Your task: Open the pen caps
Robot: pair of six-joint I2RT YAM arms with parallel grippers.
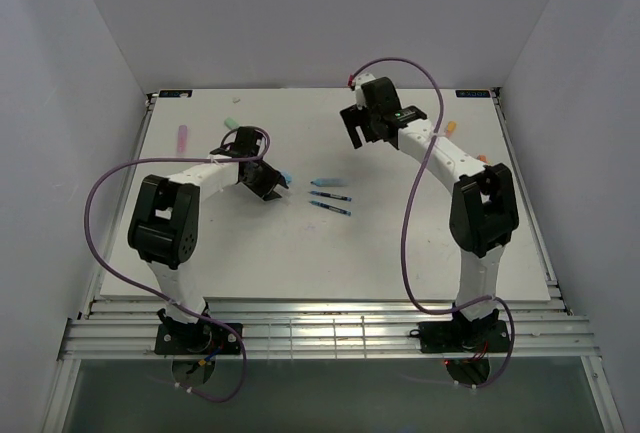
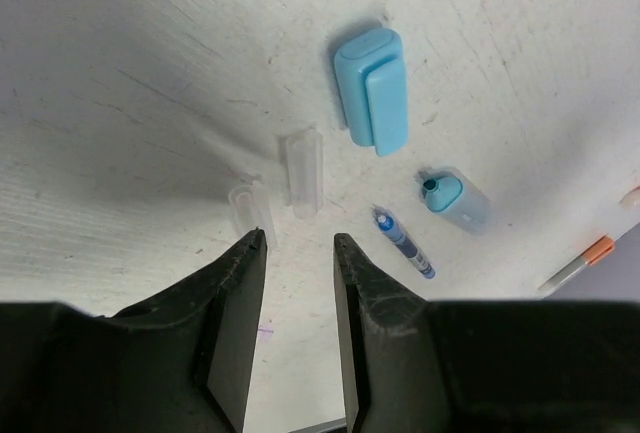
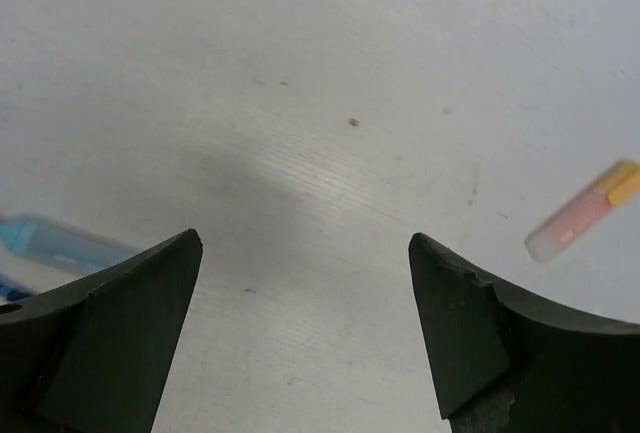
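The left jaws stand narrowly parted and empty over the counter (image 2: 120, 73), close to two clear pen caps (image 2: 304, 171). A light blue cap (image 2: 371, 90), its uncapped pen (image 2: 455, 199) and a dark blue pen (image 2: 402, 241) lie to their right. The right jaws gape wide and empty, farther back.

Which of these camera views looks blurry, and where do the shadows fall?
Right wrist view: the light blue pen at the left edge is smeared, the orange highlighter looks soft, and a broad grey shadow crosses the table ahead of the right tool. Left wrist view: sharp, the light blue cap crisp with a thin shadow. Top view: even light, only faint shadows.
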